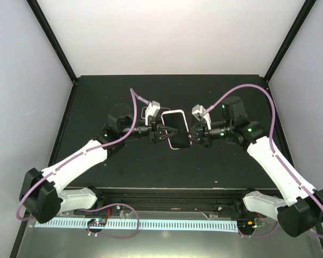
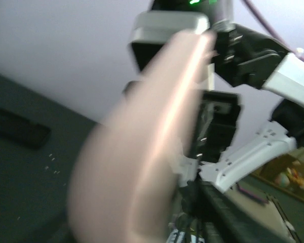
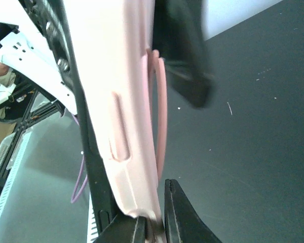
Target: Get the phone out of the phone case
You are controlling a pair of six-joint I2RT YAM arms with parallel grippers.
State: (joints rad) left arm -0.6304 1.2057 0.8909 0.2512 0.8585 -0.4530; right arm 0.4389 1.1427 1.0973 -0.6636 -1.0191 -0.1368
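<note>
Phone case: pink, held up off the dark tabletop at the centre of the overhead view, between my two arms, with the dark phone seated inside it.
Left fingers: open at the left edge of the case as far as the overhead view lets me judge; my own left wrist view is filled by a blurred pink surface, so I cannot confirm it there.
Right fingers: clamped on the right edge; in my right wrist view the pink shell runs down the frame and its lower end sits pinched between my two dark fingertips at the bottom centre.
Seam: a thin pink lip stands slightly away from the shell body in the right wrist view; whether that is the case peeling off I cannot tell.
Step in hand: I judge I am gripping only the right side to work the phone loose; it is not yet out.
Next move: likely calls for one side to hold firm while the other bends the soft rim back, so a corner pops free without the phone dropping.
Other item: a second dark flat object lies on the tabletop just behind the case.
</note>
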